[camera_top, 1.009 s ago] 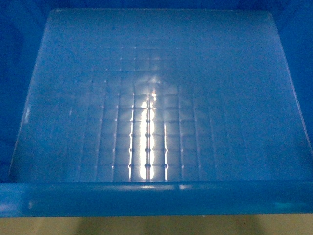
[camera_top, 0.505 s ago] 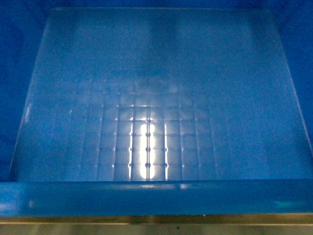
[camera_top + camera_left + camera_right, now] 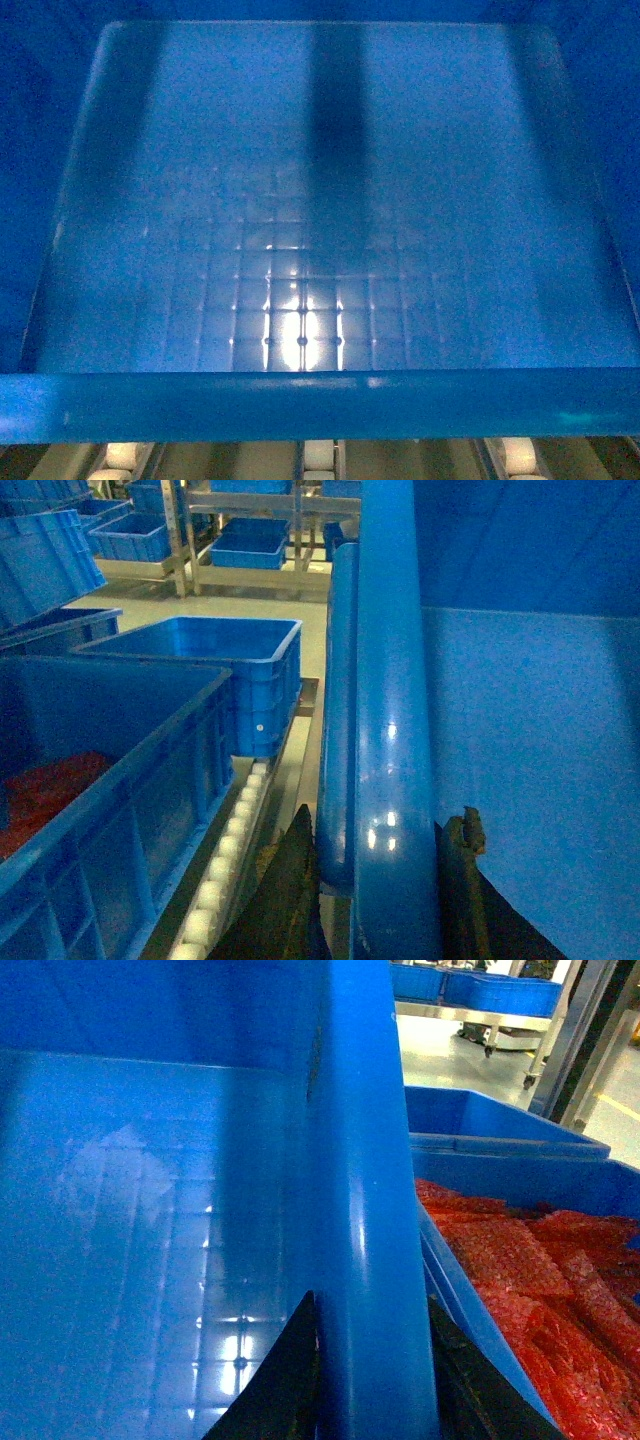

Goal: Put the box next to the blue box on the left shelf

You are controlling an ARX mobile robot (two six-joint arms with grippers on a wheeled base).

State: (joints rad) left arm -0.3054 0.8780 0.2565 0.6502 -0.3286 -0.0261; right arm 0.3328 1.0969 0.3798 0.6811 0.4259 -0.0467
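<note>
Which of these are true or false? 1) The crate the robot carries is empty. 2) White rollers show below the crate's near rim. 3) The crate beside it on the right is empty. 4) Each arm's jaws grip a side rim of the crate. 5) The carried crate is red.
1) True: the box has a bare grid floor.
2) True: rollers of the left shelf show there.
3) False: the neighbouring crate holds red bubble wrap.
4) True: the left gripper and the right gripper straddle the rims.
5) False: it is bright blue.

The head camera looks steeply down into the box [image 3: 320, 200] from close, while both wrist cameras hug its opposite side rims, facing away.
</note>
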